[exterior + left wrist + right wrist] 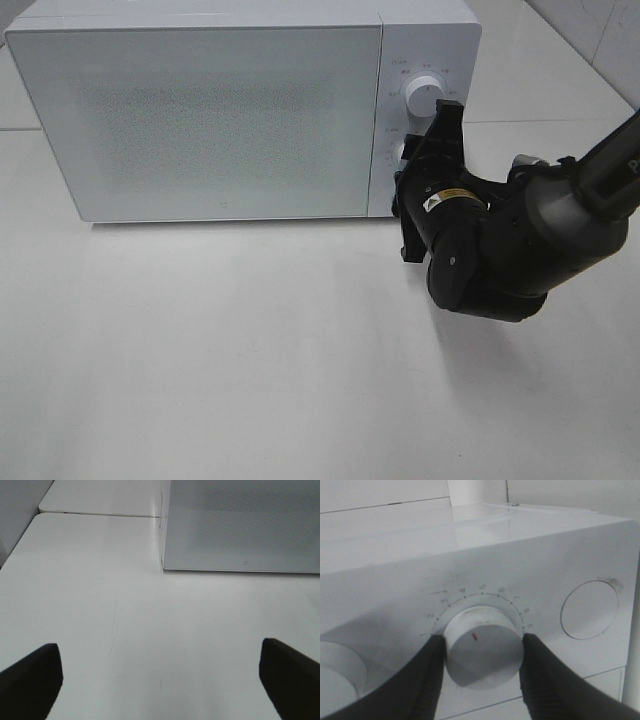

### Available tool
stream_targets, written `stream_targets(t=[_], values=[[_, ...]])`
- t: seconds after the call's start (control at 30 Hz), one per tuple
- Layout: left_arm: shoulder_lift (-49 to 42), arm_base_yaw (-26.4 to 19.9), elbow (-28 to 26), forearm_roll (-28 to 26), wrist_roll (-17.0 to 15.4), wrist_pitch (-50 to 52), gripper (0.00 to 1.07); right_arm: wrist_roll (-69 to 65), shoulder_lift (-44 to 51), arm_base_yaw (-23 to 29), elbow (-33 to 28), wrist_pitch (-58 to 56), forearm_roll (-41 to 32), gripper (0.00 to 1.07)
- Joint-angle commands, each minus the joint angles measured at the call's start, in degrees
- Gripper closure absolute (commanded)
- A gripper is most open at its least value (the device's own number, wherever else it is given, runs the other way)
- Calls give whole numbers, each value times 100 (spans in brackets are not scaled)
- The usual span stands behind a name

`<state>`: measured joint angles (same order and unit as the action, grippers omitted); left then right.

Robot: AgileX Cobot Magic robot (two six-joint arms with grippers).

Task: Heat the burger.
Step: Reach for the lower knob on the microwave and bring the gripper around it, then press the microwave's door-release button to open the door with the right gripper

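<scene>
Right gripper [482, 644] pinches the microwave's [200, 110] lower dial [485, 666], far right; left gripper [160, 675] spread wide above the table [100, 610]

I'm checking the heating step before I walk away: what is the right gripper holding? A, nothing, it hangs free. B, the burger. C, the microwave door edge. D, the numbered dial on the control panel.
D: the right wrist view shows the right gripper with a finger against each side of the numbered dial on the microwave.
</scene>
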<state>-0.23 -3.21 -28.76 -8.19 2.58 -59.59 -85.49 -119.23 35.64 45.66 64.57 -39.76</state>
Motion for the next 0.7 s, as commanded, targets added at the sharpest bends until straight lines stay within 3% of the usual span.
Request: stream_targets(t=[0.03, 0.1, 0.2, 0.3, 0.47, 0.7], values=[[-126, -11, 17, -23, 6, 11, 6, 269, 29, 52, 281, 149, 676, 77], [-126, -11, 17, -23, 6, 11, 6, 286, 34, 52, 281, 252, 544, 64], [-126, -11, 17, -23, 6, 11, 6, 298, 40, 52, 281, 258, 516, 60], [-126, -11, 17, -23, 6, 11, 6, 435, 46, 52, 281, 372, 384, 39], [-126, -11, 17, -23, 6, 11, 6, 441, 52, 63, 189, 321, 269, 31], [-126, -11, 17, -23, 6, 11, 6, 665, 258, 149, -132, 172, 246, 31]])
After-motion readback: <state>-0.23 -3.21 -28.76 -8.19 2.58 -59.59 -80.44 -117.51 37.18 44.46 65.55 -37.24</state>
